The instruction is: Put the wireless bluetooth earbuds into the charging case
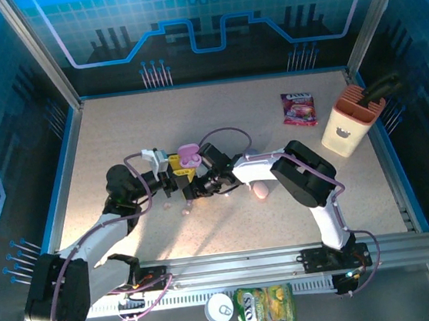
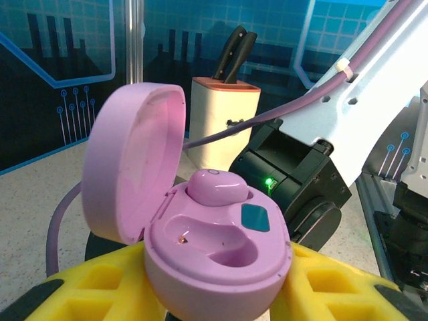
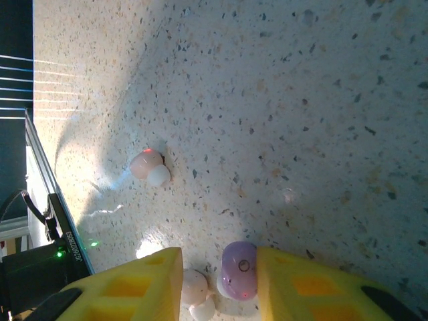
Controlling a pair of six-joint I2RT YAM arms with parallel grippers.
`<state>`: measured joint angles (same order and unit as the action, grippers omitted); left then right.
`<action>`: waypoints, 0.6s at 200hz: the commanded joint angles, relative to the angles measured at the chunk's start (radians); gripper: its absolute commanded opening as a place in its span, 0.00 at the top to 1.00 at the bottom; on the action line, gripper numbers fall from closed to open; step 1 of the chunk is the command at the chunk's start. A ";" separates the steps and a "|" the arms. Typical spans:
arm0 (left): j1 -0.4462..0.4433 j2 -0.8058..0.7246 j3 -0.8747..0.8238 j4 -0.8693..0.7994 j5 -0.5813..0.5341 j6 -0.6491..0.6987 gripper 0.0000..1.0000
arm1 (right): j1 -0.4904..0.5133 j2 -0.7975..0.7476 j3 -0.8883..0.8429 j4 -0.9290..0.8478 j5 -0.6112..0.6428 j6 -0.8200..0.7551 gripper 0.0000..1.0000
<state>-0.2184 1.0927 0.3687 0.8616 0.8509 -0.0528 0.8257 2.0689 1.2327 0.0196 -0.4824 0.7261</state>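
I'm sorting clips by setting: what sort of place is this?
Probably a robot test cell: a speckled tabletop fenced by aluminium rails, walls printed with blue circuit graphics, and a left arm and right arm bolted at its near edge.

The case [image 2: 214, 247] is smooth lilac plastic with a soft gloss, as is the earbud [image 2: 215, 186] seated in it. The table [image 3: 301, 100] is slightly glossy, speckled and finely grainy. The knife block [image 2: 224, 114] looks like smooth cream plastic. The snack bag [image 1: 265, 312] is shiny foil, and the rail [image 1: 249, 263] is dull silver metal.
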 commanded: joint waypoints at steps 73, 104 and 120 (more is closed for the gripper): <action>0.011 -0.022 -0.014 0.016 -0.003 0.014 0.61 | 0.028 0.031 0.020 -0.109 0.017 -0.004 0.65; 0.011 -0.023 -0.016 0.016 -0.004 0.018 0.61 | 0.030 0.031 0.030 -0.147 0.029 0.005 0.66; 0.011 -0.023 -0.017 0.015 -0.004 0.019 0.61 | 0.036 0.036 0.036 -0.154 0.018 0.010 0.66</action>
<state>-0.2176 1.0908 0.3622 0.8612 0.8497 -0.0505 0.8398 2.0708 1.2499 -0.0593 -0.4709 0.7265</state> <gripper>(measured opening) 0.394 0.340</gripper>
